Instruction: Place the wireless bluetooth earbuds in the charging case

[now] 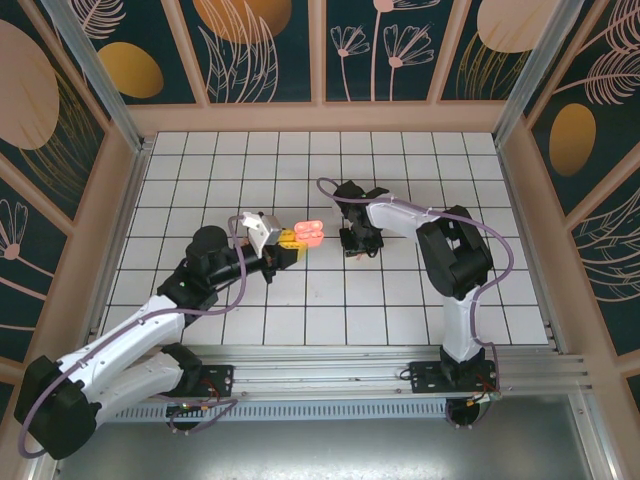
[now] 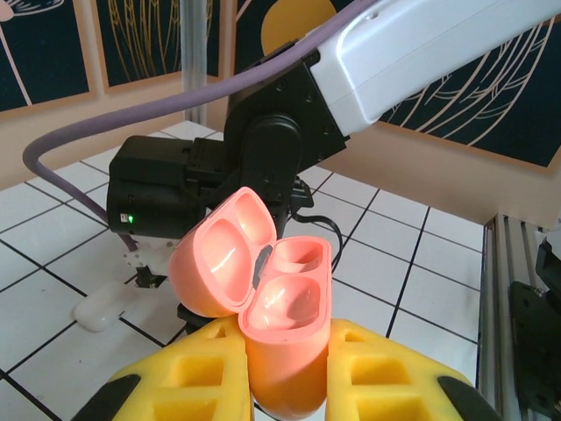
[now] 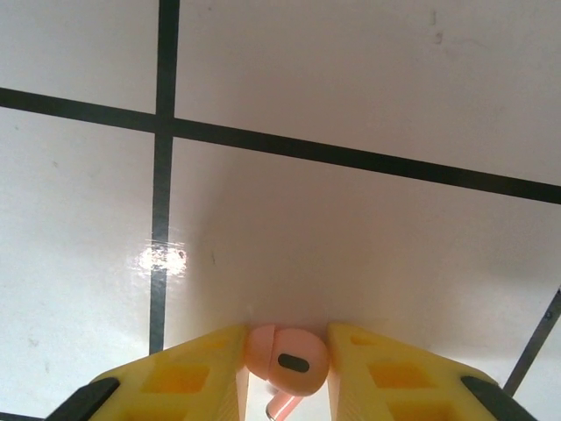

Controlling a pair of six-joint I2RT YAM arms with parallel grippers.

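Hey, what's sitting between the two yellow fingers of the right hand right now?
A salmon-pink earbud, between the right hand's part-open fingers over the white tiled floor; the right wrist view shows it.

No text, label, brand, number or sign can be read in any view. The open salmon-pink charging case [image 2: 279, 326] and the salmon-pink earbud [image 3: 289, 358] have plain surfaces with no legible marking.
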